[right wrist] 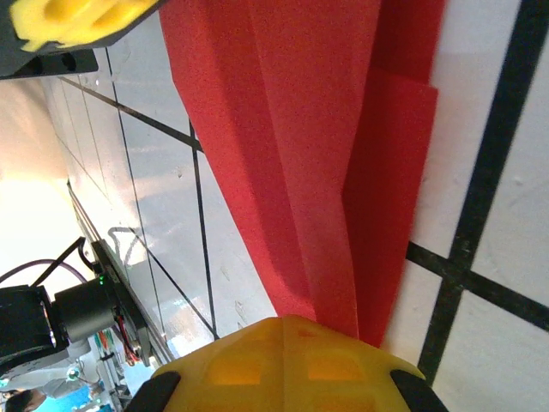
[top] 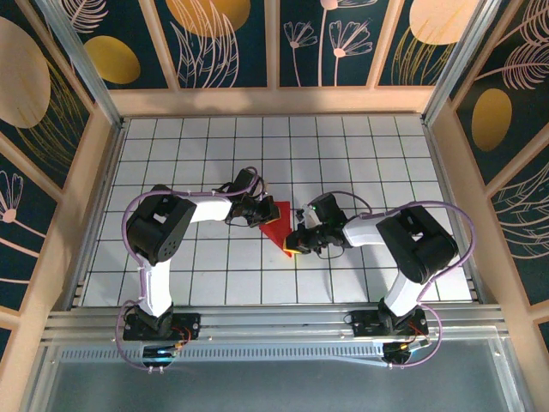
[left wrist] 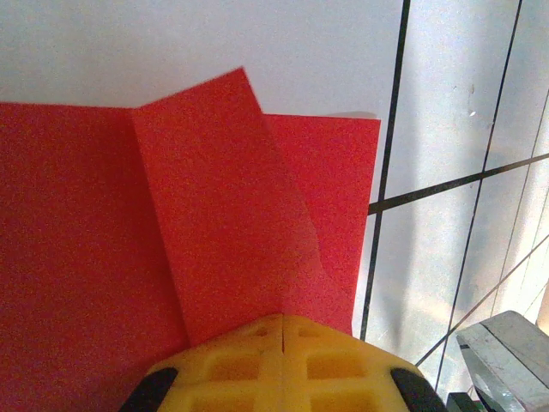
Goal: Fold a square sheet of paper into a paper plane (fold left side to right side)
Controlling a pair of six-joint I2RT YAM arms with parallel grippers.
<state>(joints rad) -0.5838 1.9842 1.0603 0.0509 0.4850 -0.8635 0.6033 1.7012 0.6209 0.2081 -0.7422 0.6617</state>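
The red paper (top: 276, 225) lies on the white grid table, folded into a narrow wedge whose tip points toward the near edge. My left gripper (top: 262, 210) is shut, its yellow tips on the paper's wide far-left end. In the left wrist view those closed tips (left wrist: 281, 319) rest against the paper (left wrist: 214, 215), where a folded flap overlaps a flat layer. My right gripper (top: 293, 245) is also shut at the narrow near-right tip. The right wrist view has its joined tips (right wrist: 292, 319) at the pointed end of the creased paper (right wrist: 317, 129), with the left gripper's yellow fingers (right wrist: 69, 21) at top left.
The tiled table (top: 343, 146) is ringed by a wooden frame (top: 274, 101) with floral panels behind it. An aluminium rail (top: 274, 319) runs along the near edge by both arm bases. Purple cables loop beside each arm.
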